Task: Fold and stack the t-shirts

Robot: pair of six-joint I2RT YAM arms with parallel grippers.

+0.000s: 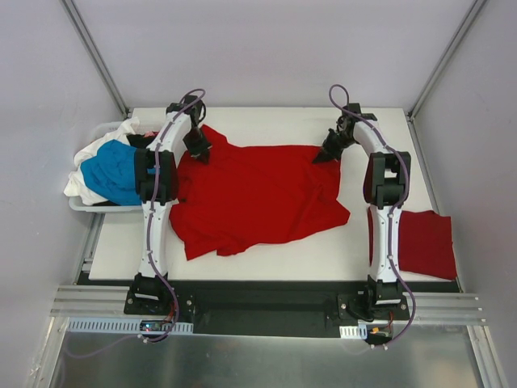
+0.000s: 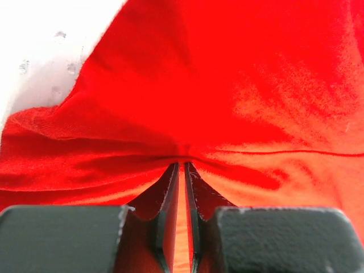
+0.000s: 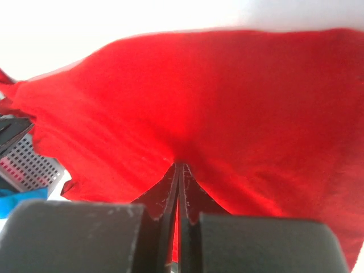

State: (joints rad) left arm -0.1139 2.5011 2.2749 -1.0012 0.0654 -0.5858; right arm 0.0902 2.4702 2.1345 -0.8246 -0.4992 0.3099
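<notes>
Red t-shirt [image 1: 258,198] lies spread unfolded on counter [image 1: 266,259], both arms' jaws clamped on its far edge; one folded shirt [image 1: 424,242] done, pile [image 1: 113,174] waiting.

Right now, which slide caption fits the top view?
Left tool and right tool pinch the far edge of a spread red t-shirt; a folded red t-shirt lies at right.
</notes>
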